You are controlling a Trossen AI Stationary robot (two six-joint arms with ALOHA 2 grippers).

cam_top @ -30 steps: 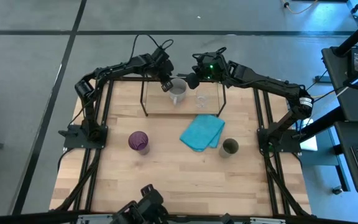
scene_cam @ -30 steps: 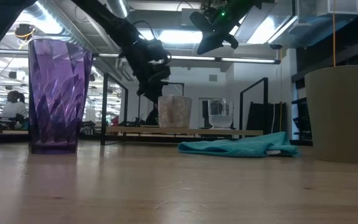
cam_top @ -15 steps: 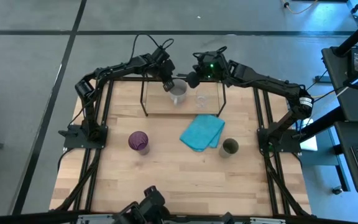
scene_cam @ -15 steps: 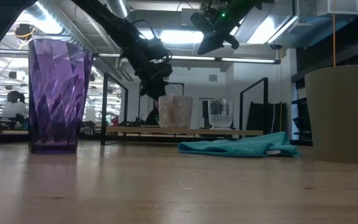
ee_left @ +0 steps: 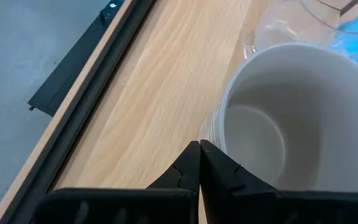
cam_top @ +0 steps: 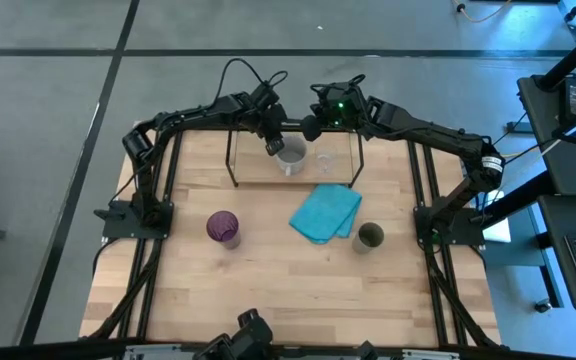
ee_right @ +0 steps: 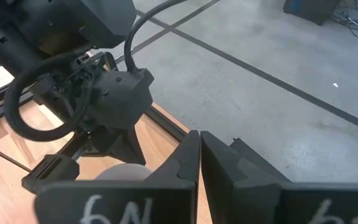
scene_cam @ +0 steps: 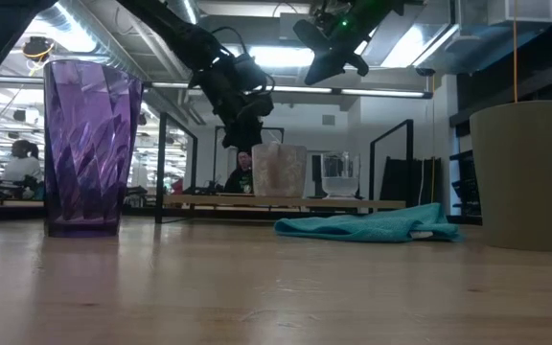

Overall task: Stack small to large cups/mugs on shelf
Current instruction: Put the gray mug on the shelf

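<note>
Risk: left gripper, fingers pressed together empty, touching grey mug rim; nudging could topple mug into clear glass on shelf. Right gripper clamped empty, hovering over shelf.

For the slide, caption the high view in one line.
Grey mug and clear glass sit on the shelf, left gripper at the mug, jaws shut; purple tumbler and olive cup wait.

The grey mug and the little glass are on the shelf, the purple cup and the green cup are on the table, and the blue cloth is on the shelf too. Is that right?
Almost. The turquoise cloth is not on the shelf; the high view shows it lying on the table, in front of the shelf. The rest is right: grey mug and glass on the shelf, purple tumbler and green cup on the table.
</note>
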